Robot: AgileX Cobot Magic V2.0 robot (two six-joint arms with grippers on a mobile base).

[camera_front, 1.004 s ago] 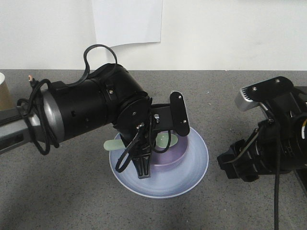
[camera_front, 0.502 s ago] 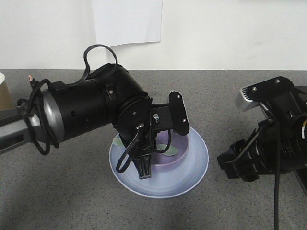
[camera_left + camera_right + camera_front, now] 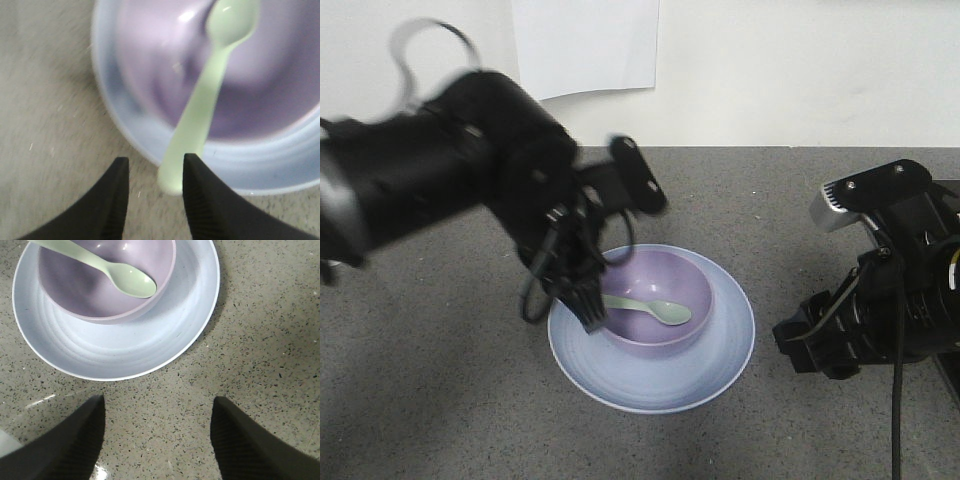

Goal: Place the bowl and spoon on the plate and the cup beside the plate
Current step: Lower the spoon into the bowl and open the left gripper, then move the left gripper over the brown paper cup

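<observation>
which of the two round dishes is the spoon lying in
The lavender bowl, the smaller, deeper dish: the spoon lies in it. The pale blue plate only sits underneath.

Tabletop (image 3: 750, 190): grey, speckled, stone-look; fills near and middle of scene. Right wrist view shows dark and pale flecks, with small glare patches near left. Wall (image 3: 800, 70): plain white, rises from far edge of tabletop. Paper sheet (image 3: 585, 45): white, on wall, just left of centre, lower edge slanted.
</observation>
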